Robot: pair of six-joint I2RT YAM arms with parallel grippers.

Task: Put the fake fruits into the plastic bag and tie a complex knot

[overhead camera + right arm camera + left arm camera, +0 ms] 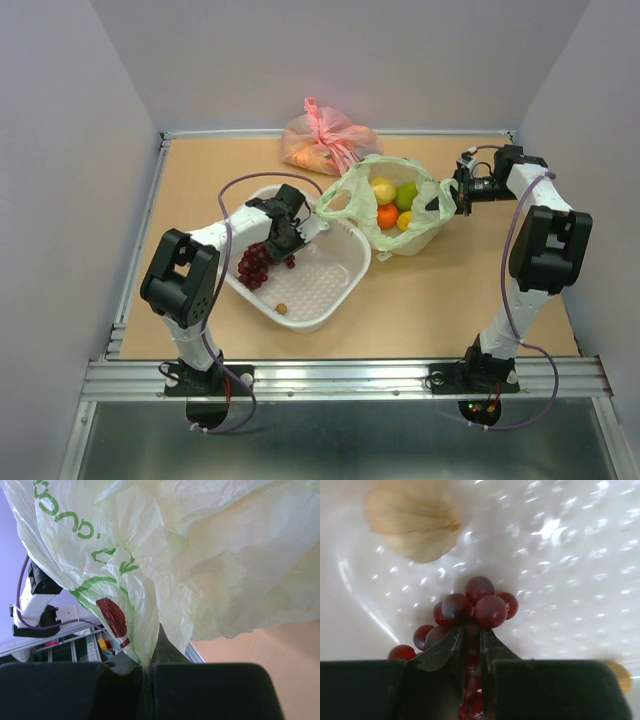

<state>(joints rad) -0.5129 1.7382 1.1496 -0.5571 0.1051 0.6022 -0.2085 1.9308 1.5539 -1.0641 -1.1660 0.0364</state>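
The left gripper [470, 632] has its two dark fingers [442, 650] drawn narrow, pinched on the dark red glossy plastic grape bunch [475, 605], whose berries crowd just past the fingertips. In the top view the left gripper [287, 232] reaches down inside the white perforated plastic basket [340, 298], and the grape bunch [255, 264] hangs from it over the basket floor; whether the berries touch the floor cannot be told. A pale beige ridged bulb-shaped object [412, 522] lies on the basket floor beyond the grapes, and a small tan ball [282, 309] sits near the basket's front wall.

The right gripper [147, 667] is closed tight on a fold of the thin translucent pale green plastic bag [210, 570], which fills its wrist view. From above, the right gripper [458, 192] holds up the right rim of the plastic bag [352, 195], which lies open beside the basket's far right corner. Inside sit a yellow lemon-like fruit [383, 189], a green round fruit [406, 193], an orange fruit [388, 215] and a smaller yellow fruit [405, 221]. A pink tied plastic bag [325, 140] rests behind on the tan wooden table [450, 300].
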